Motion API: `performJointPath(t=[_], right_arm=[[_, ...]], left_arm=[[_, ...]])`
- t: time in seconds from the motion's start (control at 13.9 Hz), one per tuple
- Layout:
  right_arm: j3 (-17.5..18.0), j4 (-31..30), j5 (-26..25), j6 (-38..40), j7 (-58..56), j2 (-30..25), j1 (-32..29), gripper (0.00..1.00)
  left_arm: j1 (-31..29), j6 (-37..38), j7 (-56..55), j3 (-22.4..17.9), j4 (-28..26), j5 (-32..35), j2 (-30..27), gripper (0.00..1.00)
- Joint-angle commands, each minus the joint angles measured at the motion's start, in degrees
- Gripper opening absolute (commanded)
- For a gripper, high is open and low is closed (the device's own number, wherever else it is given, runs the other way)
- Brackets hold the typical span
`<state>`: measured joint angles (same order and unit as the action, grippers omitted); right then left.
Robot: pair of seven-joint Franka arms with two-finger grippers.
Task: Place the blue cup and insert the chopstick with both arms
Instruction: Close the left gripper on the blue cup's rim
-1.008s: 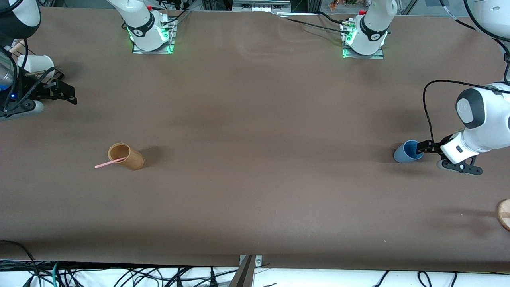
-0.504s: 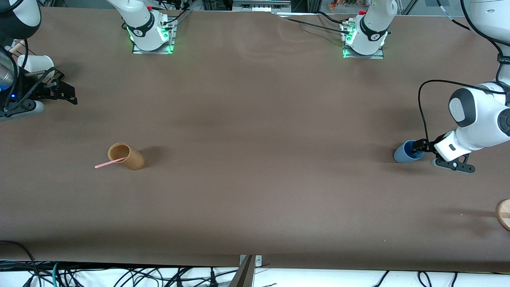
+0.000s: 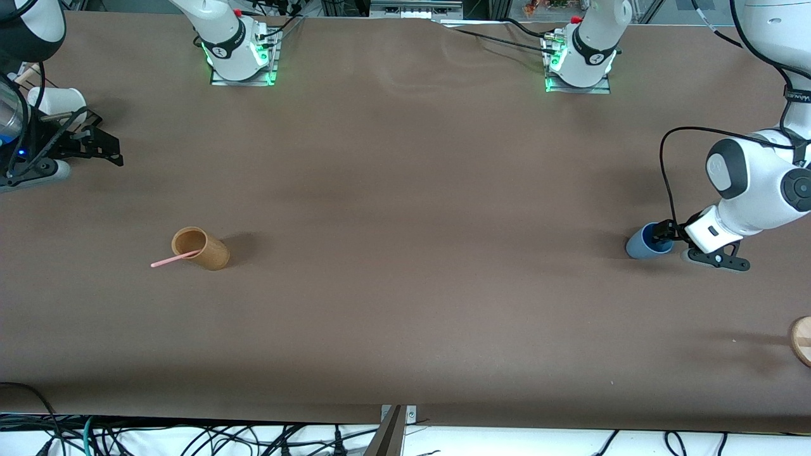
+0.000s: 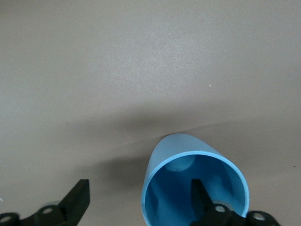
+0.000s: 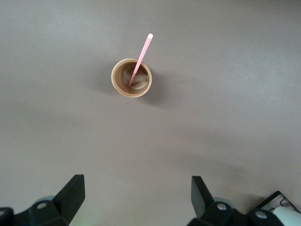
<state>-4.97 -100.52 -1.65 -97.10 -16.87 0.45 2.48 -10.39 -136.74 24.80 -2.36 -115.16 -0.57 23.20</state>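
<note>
in the front view the blue cup (image 3: 645, 241) sits on the brown table (image 3: 405, 297) toward the left arm's end, upright with its mouth facing up toward the left gripper (image 3: 662, 235), which is down at the rim; the right gripper (image 3: 104, 147) waits at the right arm's end, near a white cup (image 3: 56, 99), and the pink chopstick (image 3: 173, 258) leans out of a tan wooden cylinder cup (image 3: 201, 248) well apart from the blue cup. to grasp well, i judge the left arm should close on the wall squarely and gently, since thin plastic may flex or slip. in the left wrist view the blue cup (image 4: 193, 186) is smooth, tapered, brighter blue inside; one finger (image 4: 200, 197) is inside the mouth, the other (image 4: 75, 202) outside and apart, so the jaws are spread, not yet pinching. in the right wrist view the jaws also stand wide, gripping nothing, above matte cloth, with the thin straight chopstick (image 5: 140, 59) leaning in the round wooden cup (image 5: 131, 78).
</note>
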Motion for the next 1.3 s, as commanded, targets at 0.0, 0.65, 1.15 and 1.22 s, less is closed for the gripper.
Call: performJointPath(t=[0.0, 0.65, 1.15, 1.22], right_arm=[[0.23, 0.77, 0.69, 1.04, -0.97, -0.01, -0.19, 1.00], [0.23, 0.77, 0.77, 1.04, -0.97, 0.08, -0.19, 1.00], [0.23, 0.77, 0.77, 1.13, -0.97, 0.08, -0.19, 1.00], [0.23, 0.77, 0.77, 1.13, -0.97, -0.01, -0.19, 1.00]], left_arm=[[0.72, -0.81, 1.74, -0.81, -1.64, -1.63, -1.58, 0.49], [1.16, 0.07, 1.13, -0.72, -0.51, -1.63, -2.10, 0.00], [10.99, 15.87, -15.18, 4.10, 12.66, -2.07, -4.04, 0.00], [13.44, 17.28, -19.23, 4.90, 14.94, -1.98, -3.61, 0.00]])
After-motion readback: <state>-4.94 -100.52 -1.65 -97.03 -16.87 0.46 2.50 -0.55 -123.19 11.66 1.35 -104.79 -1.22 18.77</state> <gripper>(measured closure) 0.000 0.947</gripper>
